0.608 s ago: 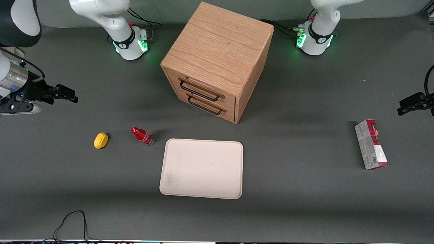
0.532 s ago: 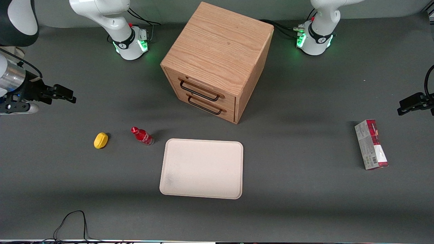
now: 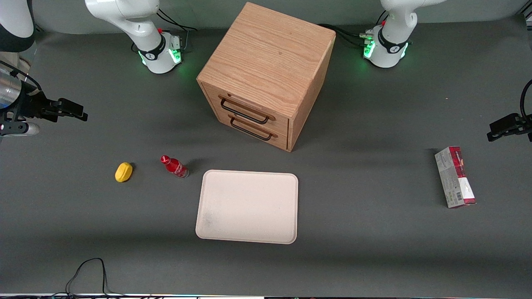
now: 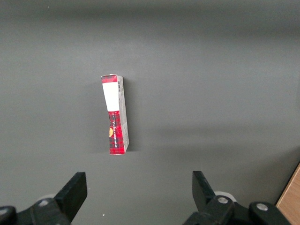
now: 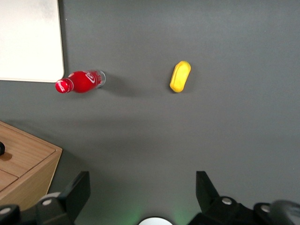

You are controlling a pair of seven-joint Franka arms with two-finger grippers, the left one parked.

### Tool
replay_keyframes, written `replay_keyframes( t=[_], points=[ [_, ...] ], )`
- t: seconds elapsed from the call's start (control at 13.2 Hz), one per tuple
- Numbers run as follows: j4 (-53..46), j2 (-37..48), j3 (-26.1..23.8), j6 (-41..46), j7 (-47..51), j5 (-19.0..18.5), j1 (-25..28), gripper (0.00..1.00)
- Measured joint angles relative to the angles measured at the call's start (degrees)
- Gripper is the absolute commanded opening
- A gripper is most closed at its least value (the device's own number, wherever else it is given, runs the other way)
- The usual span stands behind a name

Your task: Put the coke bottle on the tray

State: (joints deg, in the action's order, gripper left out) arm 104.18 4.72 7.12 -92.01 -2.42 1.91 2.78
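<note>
While gripper (image 3: 79,113) hovers, grey table (image 3: 374,232) bears tray (image 3: 248,206).

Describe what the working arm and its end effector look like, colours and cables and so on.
The working arm has glossy white rounded shells with black joint bands, a base ring glowing green, a small red button, and black cables trailing from the base. Its end effector, toward the working arm's end of the table, is matte black with two angular fingers set wide apart, mounted past a silver metal wrist section.

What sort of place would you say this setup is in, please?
Probably a robotics lab bench: a dark mat-covered table holds staged props, namely a wooden drawer cabinet, a tray and a coke bottle. The open gripper hovers at the working arm's end.
</note>
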Motion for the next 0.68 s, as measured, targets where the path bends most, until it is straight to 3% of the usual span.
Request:
replay_keyframes(
  t=[0.46, 0.68],
  points=[
    [-0.7, -0.2, -0.1, 0.7, 0.1, 0.0, 0.2, 1.0],
    [-3.2, -0.7, -0.4, 1.8, 3.9, 0.3, 3.3, 1.0]
  ],
)
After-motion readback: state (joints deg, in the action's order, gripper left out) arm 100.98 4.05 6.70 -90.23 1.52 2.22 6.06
